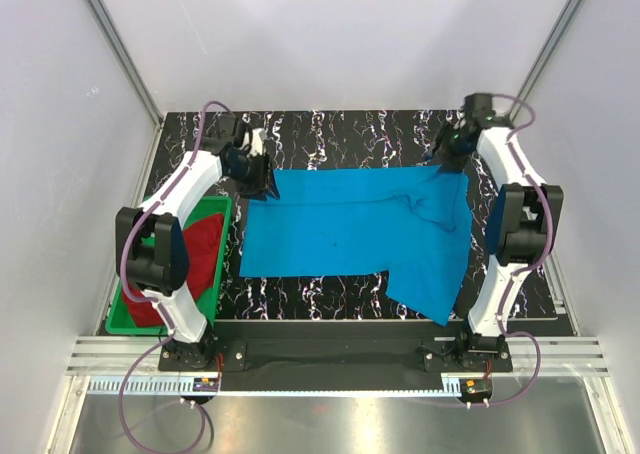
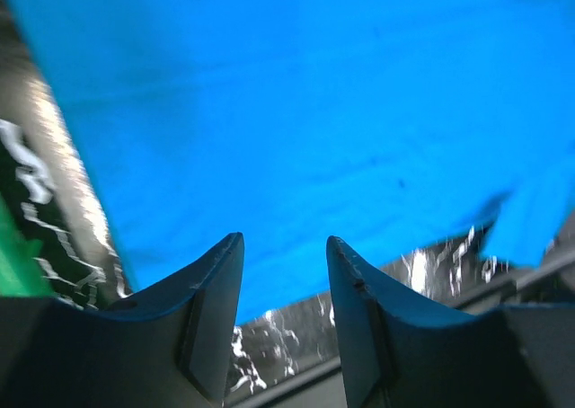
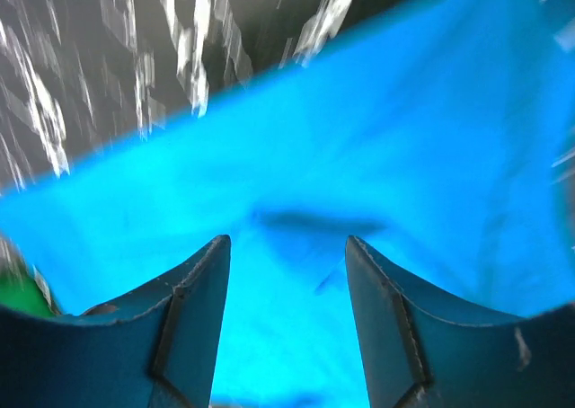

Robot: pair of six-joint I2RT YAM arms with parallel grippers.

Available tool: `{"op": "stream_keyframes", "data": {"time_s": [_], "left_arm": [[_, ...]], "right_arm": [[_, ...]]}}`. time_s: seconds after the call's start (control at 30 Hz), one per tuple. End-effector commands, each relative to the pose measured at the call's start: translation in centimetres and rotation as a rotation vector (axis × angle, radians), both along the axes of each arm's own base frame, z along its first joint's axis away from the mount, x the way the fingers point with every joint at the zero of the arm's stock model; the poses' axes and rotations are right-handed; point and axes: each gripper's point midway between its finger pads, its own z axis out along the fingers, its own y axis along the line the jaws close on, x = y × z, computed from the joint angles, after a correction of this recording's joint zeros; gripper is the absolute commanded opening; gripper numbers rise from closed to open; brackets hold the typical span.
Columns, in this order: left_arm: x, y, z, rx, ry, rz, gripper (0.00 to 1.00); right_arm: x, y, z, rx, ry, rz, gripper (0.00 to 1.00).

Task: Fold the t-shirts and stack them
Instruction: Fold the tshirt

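Note:
The sky-blue t-shirt [image 1: 360,229] lies spread across the black marbled table [image 1: 340,129], one part hanging toward the front right. The dark red t-shirt [image 1: 195,254] lies bunched in the green bin [image 1: 215,274] at the left. My left gripper [image 1: 268,186] is at the blue shirt's far left corner; in the left wrist view it [image 2: 284,246] is open and empty over the shirt's edge [image 2: 296,111]. My right gripper [image 1: 447,164] is at the far right corner; in the right wrist view it [image 3: 287,246] is open above the blue cloth [image 3: 359,156].
The green bin stands at the table's left edge beside the left arm. White enclosure walls surround the table. Metal rails [image 1: 330,359] run along the front by the arm bases.

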Motion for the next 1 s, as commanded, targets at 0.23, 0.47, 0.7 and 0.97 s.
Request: {"op": "stream_keyframes", "data": {"time_s": [0.23, 0.47, 0.7, 0.97], "left_arm": [[-1.0, -3.1, 1.5, -0.129, -0.033, -0.123, 0.45], [-1.3, -3.4, 1.5, -0.139, -0.03, -0.132, 0.44], [-1.6, -3.2, 1.7, -0.118, -0.043, -0.135, 0.45], [-1.5, -3.3, 1.9, -0.125, -0.041, -0.138, 0.45]], "right_arm": [[-5.0, 4.2, -3.8, 0.062, 0.1, 0.151, 0.43], [-5.8, 5.7, -5.7, 0.077, 0.119, 0.139, 0.46], [-6.0, 5.6, -6.3, 0.079, 0.122, 0.129, 0.49], [-6.0, 6.0, -7.1, 0.099, 0.138, 0.13, 0.43]]}}
